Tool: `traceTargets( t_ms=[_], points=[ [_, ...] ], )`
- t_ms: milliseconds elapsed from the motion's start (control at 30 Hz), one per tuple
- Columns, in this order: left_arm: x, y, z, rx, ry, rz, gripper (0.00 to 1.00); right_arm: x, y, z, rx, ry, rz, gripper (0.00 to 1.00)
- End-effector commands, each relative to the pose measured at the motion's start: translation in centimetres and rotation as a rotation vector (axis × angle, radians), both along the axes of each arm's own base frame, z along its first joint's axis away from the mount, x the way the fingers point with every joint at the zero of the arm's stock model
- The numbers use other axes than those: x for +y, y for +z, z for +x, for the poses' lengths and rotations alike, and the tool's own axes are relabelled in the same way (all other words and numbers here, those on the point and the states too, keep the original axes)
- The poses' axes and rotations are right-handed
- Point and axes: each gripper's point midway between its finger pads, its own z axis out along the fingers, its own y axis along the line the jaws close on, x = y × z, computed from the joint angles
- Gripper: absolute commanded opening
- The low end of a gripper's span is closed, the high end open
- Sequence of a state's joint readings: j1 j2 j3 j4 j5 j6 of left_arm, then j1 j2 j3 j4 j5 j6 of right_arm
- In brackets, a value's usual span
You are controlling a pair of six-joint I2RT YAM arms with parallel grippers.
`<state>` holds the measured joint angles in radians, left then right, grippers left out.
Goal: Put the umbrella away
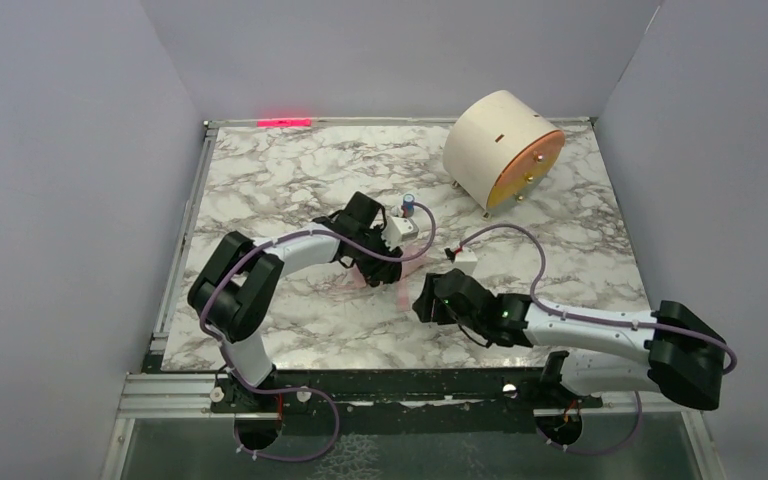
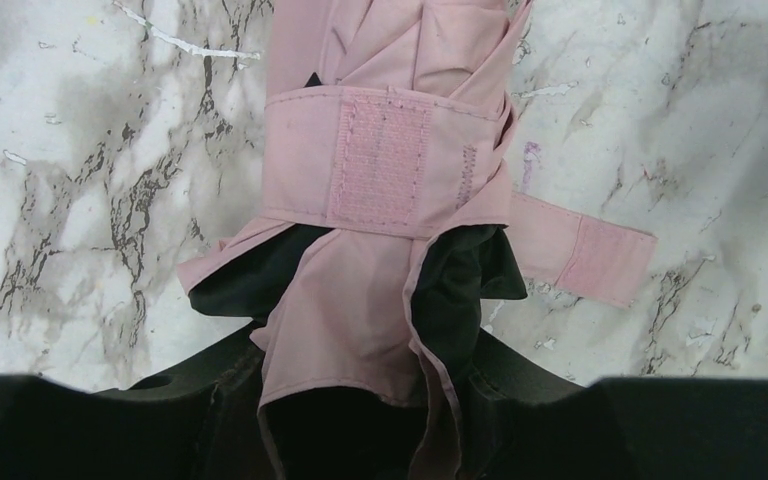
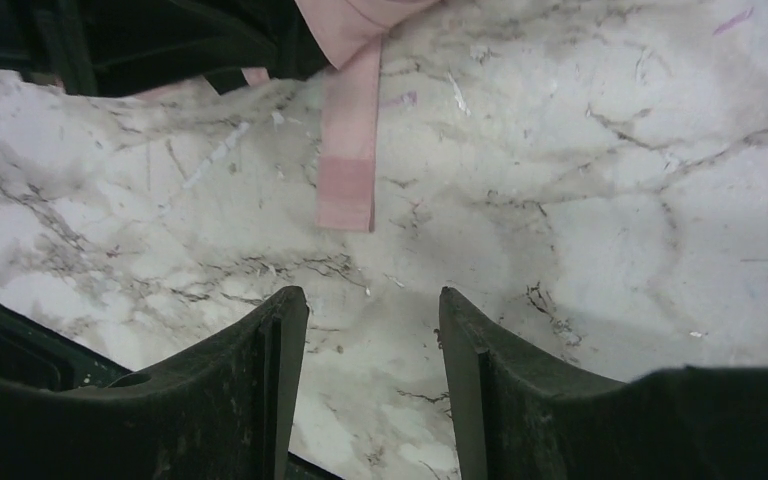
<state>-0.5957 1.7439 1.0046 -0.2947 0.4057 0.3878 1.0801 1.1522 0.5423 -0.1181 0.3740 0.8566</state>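
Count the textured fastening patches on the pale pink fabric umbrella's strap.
2. One patch is on the band wrapped round the pale pink umbrella; the other is on the strap's loose end on the marble table. Others may be hidden.

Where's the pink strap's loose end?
Right wrist view: strap end on the table just ahead of the right gripper, trailing from the umbrella in the left gripper.

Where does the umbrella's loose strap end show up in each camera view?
Top external: strap, a faint pink sliver near the centre of the picture.
Left wrist: strap at middle right, lying flat on the table.
Right wrist: strap at top centre, running down the picture.
Shared landmark: the pink umbrella bundle that the strap comes from, also at and.
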Motion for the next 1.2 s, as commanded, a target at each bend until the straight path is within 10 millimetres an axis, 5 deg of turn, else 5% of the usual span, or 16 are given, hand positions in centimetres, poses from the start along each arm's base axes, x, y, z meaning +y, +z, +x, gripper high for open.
traceTargets(
  t_ms=[0, 267, 567, 733, 967, 1167],
  points=[
    [4.6, -4.3, -2.3, 0.059, 0.092, 0.250, 0.00, 1.8, -1.1, -0.7, 0.102, -0.021, 0.062, 0.55],
    [4.9, -5.1, -3.2, -0.001, 0.056, 0.320, 0.00, 0.3, -1.2, 1.0, 0.085, -0.116, 0.084, 0.59],
    [5.7, -5.7, -3.1, -0.061, 0.052, 0.389, 0.00, -0.7, -2.1, 0.7, 0.177, -0.141, 0.159, 0.59],
    [6.1, -5.9, -3.6, -0.116, -0.007, 0.421, 0.00, -3.7, -0.8, 3.8, 0.130, -0.193, 0.177, 0.58],
    [5.3, -4.7, -3.5, -0.288, -0.197, 0.386, 0.00, -5.9, 4.0, 9.7, -0.053, -0.125, 0.107, 0.61],
    [5.5, -4.5, -1.8, -0.384, -0.251, 0.437, 0.00, -5.1, 3.5, 9.4, 0.015, -0.029, 0.050, 0.62]
  ],
)
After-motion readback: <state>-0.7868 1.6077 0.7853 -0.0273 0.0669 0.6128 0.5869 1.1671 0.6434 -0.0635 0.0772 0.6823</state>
